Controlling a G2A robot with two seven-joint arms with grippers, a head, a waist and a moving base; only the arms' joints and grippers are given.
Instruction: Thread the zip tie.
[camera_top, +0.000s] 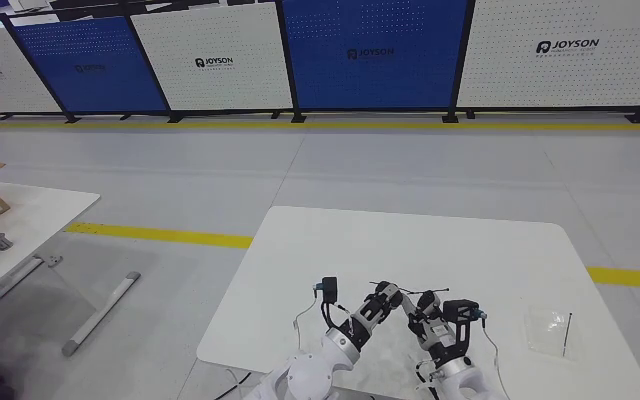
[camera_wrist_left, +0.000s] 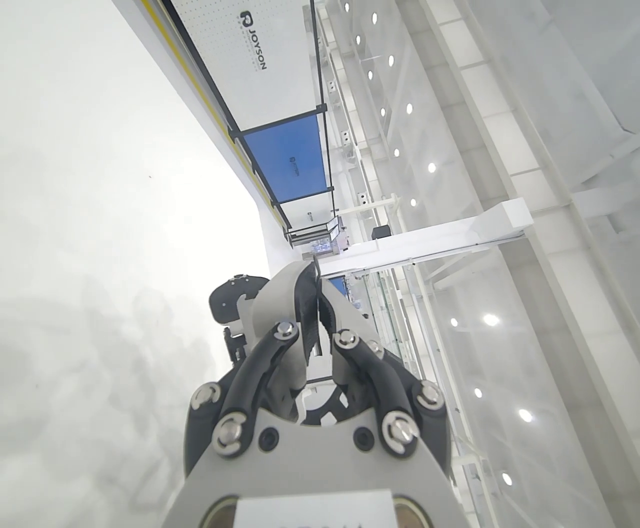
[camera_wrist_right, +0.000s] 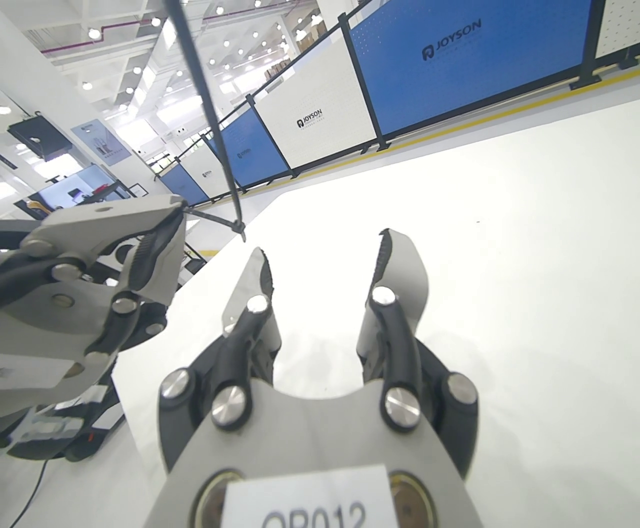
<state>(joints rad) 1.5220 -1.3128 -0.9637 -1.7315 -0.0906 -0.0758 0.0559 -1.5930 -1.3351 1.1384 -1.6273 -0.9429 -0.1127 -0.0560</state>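
Note:
A black zip tie (camera_wrist_right: 210, 107) is held in the air over the white table (camera_top: 420, 240). My left gripper (camera_wrist_right: 175, 212) is shut on a short stretch of the strap beside the zip tie's head (camera_wrist_right: 241, 231). From the head a long strap rises steeply away. In the left wrist view the left gripper (camera_wrist_left: 315, 272) pinches the strap edge-on. My right gripper (camera_wrist_right: 325, 250) stands open just beside the head, with nothing between its fingers. In the top view both grippers, left (camera_top: 385, 295) and right (camera_top: 428, 300), sit close together near the table's front edge, with the zip tie (camera_top: 400, 289) between them.
A clear plastic bag (camera_top: 548, 330) with another black zip tie (camera_top: 567, 332) lies at the table's right front. The table's front edge runs just under the arms. A second white table (camera_top: 40, 215) stands far left, and fence panels (camera_top: 370, 50) line the back.

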